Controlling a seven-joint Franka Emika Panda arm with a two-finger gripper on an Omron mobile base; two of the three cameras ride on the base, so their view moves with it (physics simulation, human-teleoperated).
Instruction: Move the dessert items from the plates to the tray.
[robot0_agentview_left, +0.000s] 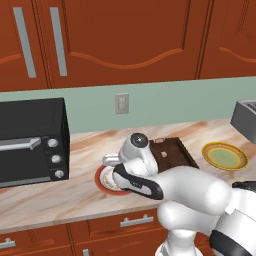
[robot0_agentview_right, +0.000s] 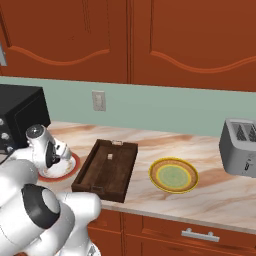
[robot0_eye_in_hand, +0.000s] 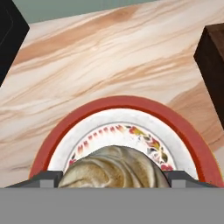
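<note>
A brown cupcake (robot0_eye_in_hand: 113, 164) with swirled frosting sits on the white plate with a red rim (robot0_eye_in_hand: 127, 103) and a patterned ring. My gripper (robot0_eye_in_hand: 113, 178) is low over it and open, one fingertip (robot0_eye_in_hand: 46, 178) on each side of the cupcake and close to it. The same plate (robot0_agentview_left: 101, 181) (robot0_agentview_right: 71, 169) lies left of the dark brown wooden tray (robot0_agentview_left: 176, 156) (robot0_agentview_right: 107, 175). A tiny pale beige piece (robot0_agentview_right: 109, 157) lies inside the tray. The yellow-green plate (robot0_agentview_left: 225, 156) (robot0_agentview_right: 173, 175) to the right of the tray is bare.
A black toaster oven (robot0_agentview_left: 30, 140) stands at the left, near the red-rimmed plate. A grey toaster (robot0_agentview_right: 240, 147) stands at the far right. The tray's corner (robot0_eye_in_hand: 212, 57) rises close to the right of my hand. Cabinets hang above the marble counter (robot0_agentview_right: 210, 195).
</note>
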